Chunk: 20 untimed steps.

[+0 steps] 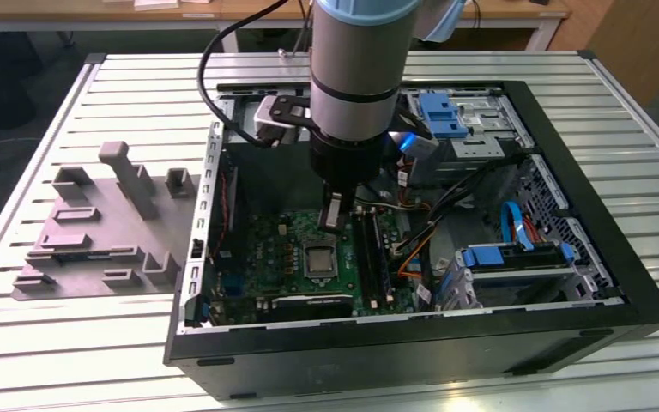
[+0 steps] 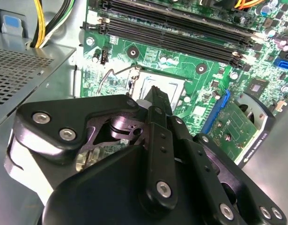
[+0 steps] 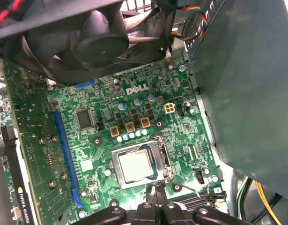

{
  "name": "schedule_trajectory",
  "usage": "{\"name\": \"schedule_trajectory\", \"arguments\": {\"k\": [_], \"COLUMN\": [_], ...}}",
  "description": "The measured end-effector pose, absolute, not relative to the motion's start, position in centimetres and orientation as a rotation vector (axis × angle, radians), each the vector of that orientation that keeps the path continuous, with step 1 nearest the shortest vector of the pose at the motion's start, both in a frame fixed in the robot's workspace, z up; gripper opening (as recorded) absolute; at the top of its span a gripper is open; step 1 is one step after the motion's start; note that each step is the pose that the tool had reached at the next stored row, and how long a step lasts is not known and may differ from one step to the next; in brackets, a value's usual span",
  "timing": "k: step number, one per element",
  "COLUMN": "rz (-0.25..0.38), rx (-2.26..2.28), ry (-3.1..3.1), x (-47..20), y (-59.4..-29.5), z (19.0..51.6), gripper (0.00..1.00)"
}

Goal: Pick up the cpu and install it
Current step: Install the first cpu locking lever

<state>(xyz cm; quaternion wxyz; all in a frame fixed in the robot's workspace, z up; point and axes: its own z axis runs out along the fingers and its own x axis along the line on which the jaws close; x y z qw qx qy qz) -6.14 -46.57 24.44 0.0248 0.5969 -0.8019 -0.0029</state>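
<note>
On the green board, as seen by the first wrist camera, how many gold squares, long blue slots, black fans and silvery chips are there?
Gold squares: 3
Long blue slot: 1
Black fan: 1
Silvery cpu: 1
Total: 6

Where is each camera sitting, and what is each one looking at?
Exterior view: off the arm, above, looking down on the open computer case on a slatted table; the arm's wrist and gripper show, reaching into the case.
First wrist view: on the arm, looking at the green board with the cpu in its socket and a black fan; the gripper's tips show beside the socket.
Second wrist view: on the arm, behind the gripper's black body, facing the board.
Both wrist views share the board and socket.
</note>
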Motion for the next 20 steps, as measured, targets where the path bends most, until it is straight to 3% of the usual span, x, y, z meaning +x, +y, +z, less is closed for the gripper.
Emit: {"name": "schedule_trajectory", "arguments": {"k": [20], "rz": [-0.012], "rx": [1.847], "ry": [-2.481], "x": [-4.9], "y": [-46.0], "z": [24.5], "gripper": [0.11]}}
